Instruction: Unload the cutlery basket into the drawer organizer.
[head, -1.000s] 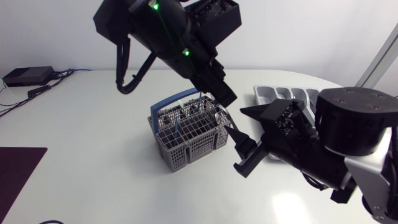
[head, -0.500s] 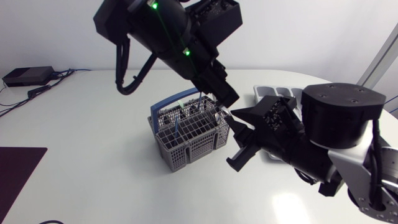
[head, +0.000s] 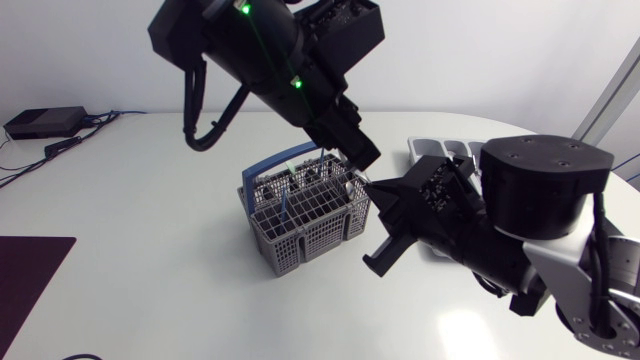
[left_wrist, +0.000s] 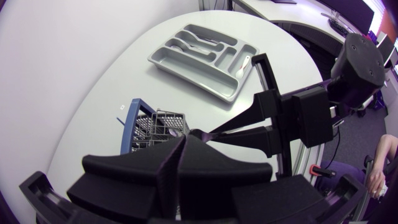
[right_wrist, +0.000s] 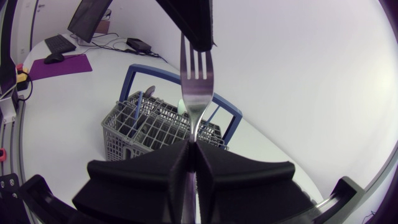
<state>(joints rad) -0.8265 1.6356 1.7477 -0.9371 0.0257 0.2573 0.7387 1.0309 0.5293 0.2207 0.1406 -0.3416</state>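
Above the right-hand end of the cutlery basket (head: 300, 215), clear of its rim, hangs a plain steel fork (right_wrist: 196, 93) with a slim handle. Its tines point toward the left gripper. Both grippers have it. The right gripper (right_wrist: 189, 146) is closed narrowly on the handle, and the left gripper (left_wrist: 182, 140), fingers pressed almost together, pinches the tine end. The left arm slopes down from the upper left of the head view to a point over the basket. The right arm comes in low from the right, its wrist turned toward the basket. The basket is grey mesh with a blue handle and more cutlery standing in it, and it sits on the white tabletop (head: 150, 200). The grey drawer organizer (left_wrist: 193, 79) lies well apart from the basket, partly hidden by the right arm in the head view, with some cutlery in its compartments.
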